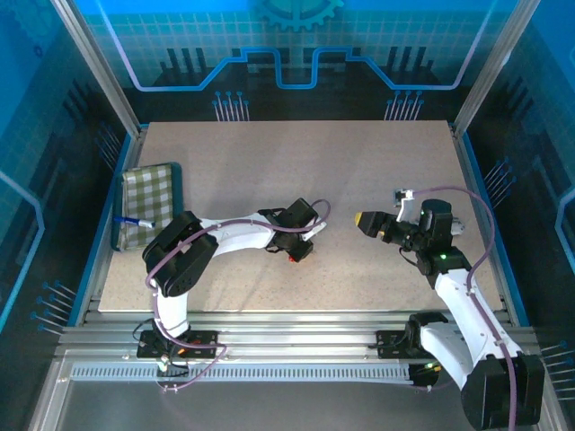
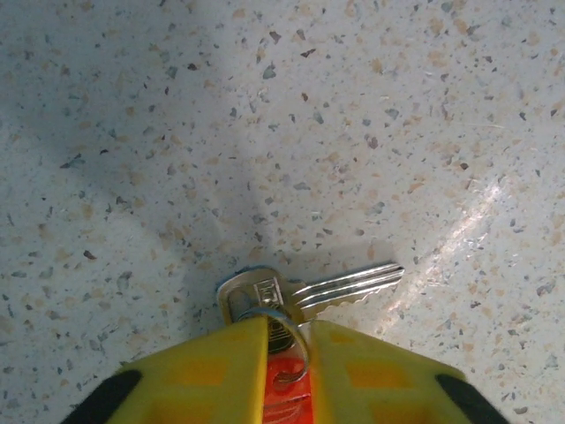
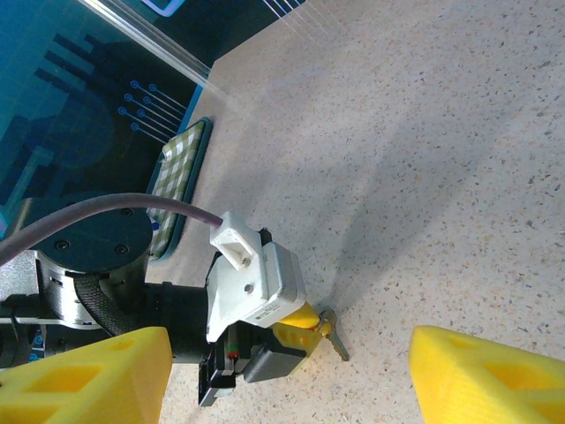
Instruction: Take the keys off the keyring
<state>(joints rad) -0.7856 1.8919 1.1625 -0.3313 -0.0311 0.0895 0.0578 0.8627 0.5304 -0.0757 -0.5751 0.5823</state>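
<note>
A silver key (image 2: 346,284) lies flat on the speckled table, its head threaded on a metal keyring (image 2: 298,339) with a red tag (image 2: 286,390). My left gripper (image 2: 288,334) is low over the table, its yellow fingers (image 2: 212,362) pinched on the ring and tag from both sides. In the top view the left gripper (image 1: 302,249) sits at table centre, with the red tag (image 1: 295,258) at its tip. The right gripper (image 1: 363,220) hovers to the right of it, open and empty. The right wrist view looks at the key (image 3: 336,339) sticking out from the left gripper's fingers (image 3: 297,318).
A green checked pouch (image 1: 149,201) with a blue-and-white pen (image 1: 135,222) lies at the table's left edge. Blue transparent walls surround the table. Bare table lies behind and to the right of the key.
</note>
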